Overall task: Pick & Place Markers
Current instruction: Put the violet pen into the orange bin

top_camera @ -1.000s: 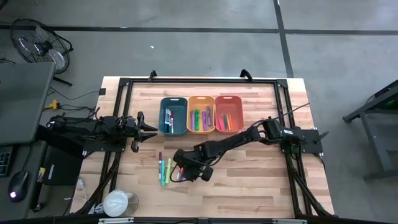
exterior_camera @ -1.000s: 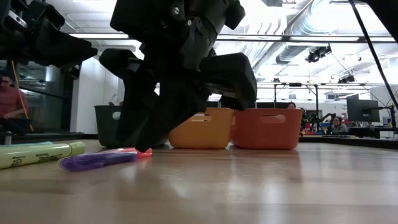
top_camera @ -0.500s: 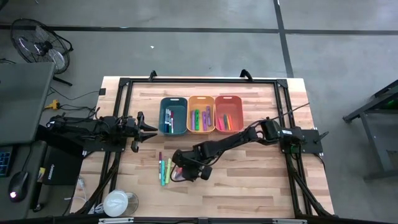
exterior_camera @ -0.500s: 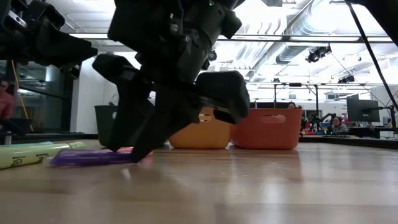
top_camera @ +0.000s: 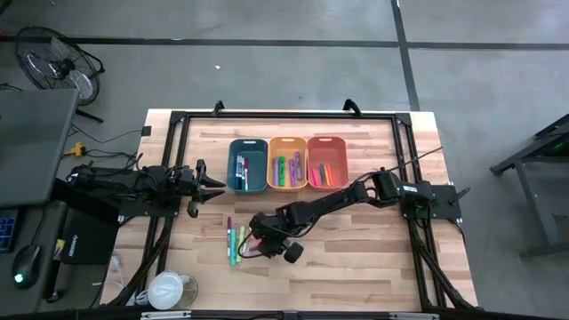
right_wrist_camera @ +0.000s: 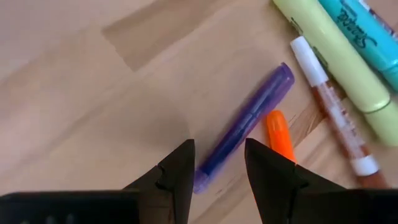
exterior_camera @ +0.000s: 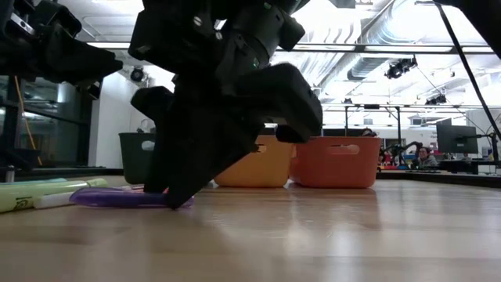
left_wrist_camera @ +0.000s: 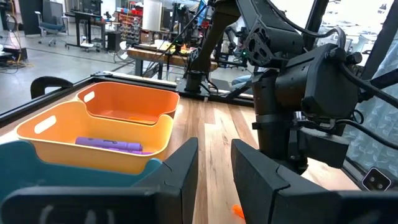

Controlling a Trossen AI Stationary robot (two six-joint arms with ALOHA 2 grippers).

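Note:
Several loose markers [top_camera: 235, 241] lie on the wooden table left of centre. The right wrist view shows a purple marker [right_wrist_camera: 249, 121], an orange one [right_wrist_camera: 280, 134], a white-capped one [right_wrist_camera: 336, 124], a yellow-green one [right_wrist_camera: 329, 62] and a teal one [right_wrist_camera: 367, 28]. My right gripper [right_wrist_camera: 217, 152] is open and slants down to the table, its fingertips on either side of the purple marker's near end [right_wrist_camera: 204, 177]. My left gripper [top_camera: 220, 182] waits open at the table's left, level. My right gripper stands astride the purple marker's near end [right_wrist_camera: 205, 174], coming from above and slanting down, with the fingers along the marker. One fingertip [right_wrist_camera: 180, 165] is close beside that end; whether it touches, I cannot tell. The marker lies flat on the table.
A teal bin [top_camera: 247, 165], a yellow-orange bin [top_camera: 286, 164] and an orange bin [top_camera: 326, 163] stand side by side at the far middle, each with markers inside. A black frame [top_camera: 284, 116] rims the table. A white round object [top_camera: 166, 289] sits at the near left corner.
My right gripper has rolled about its own pointing line and settled a little lower over the loose markers. The purple marker has shifted slightly on the table and now lies flatter in the low view.

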